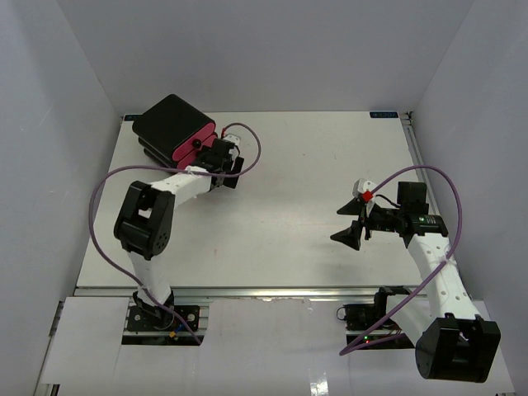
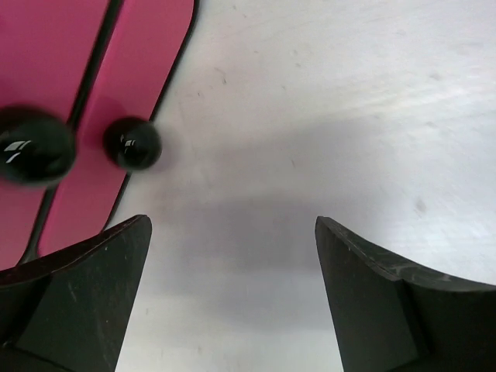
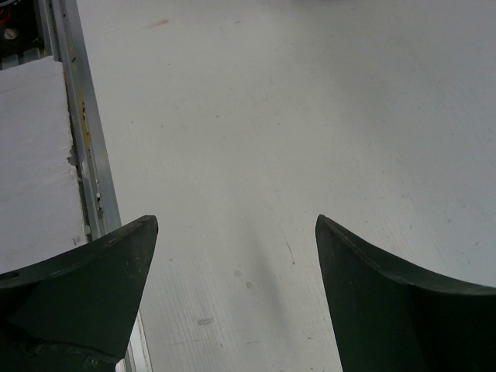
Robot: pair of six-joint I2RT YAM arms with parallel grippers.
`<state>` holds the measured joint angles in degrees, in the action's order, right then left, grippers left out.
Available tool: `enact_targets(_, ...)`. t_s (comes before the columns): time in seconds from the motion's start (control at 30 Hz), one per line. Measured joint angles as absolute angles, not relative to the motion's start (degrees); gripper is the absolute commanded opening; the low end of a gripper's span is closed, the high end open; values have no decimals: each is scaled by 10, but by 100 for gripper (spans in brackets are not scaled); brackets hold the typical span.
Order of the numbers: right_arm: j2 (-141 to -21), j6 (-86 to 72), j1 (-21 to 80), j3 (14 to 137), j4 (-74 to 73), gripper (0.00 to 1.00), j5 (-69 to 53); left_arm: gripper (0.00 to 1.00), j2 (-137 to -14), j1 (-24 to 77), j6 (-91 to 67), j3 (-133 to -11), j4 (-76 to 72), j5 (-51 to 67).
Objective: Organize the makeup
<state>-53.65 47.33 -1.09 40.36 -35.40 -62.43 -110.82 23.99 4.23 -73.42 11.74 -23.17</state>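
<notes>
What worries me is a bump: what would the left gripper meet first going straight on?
Probably bare table: the left gripper, fingers open, aims just beside the pink drawers and black knobs; depth is unclear.

We see a black box (image 1: 169, 124) at the far-left corner of the white table (image 1: 305, 165).
Its pink drawer fronts (image 2: 151, 54) face the table's middle, each with a round, glossy black knob (image 2: 132, 142); in the left wrist view we count two knobs side by side. Along the near edge we find a metal rail (image 3: 84, 139), with white panels (image 1: 264, 338) lying just outside it.
</notes>
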Motion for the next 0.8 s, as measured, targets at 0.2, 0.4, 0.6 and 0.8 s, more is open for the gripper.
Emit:
enact_targets(0.2, -536, 469, -17, 404, -352, 94, -613, 98, -927, 246, -4, -685, 132, -119)
enact_targets(0.4, -517, 431, -64, 400, -327, 90, -589, 98, -668, 245, -44, -563, 90, 85)
enact_targets(0.6, -493, 335, -99, 382, -272, 90, -537, 98, -441, 246, -77, -403, 90, 192)
enact_targets(0.8, -456, 235, -111, 351, -207, 90, -449, 98, -315, 247, -94, -346, 83, 187)
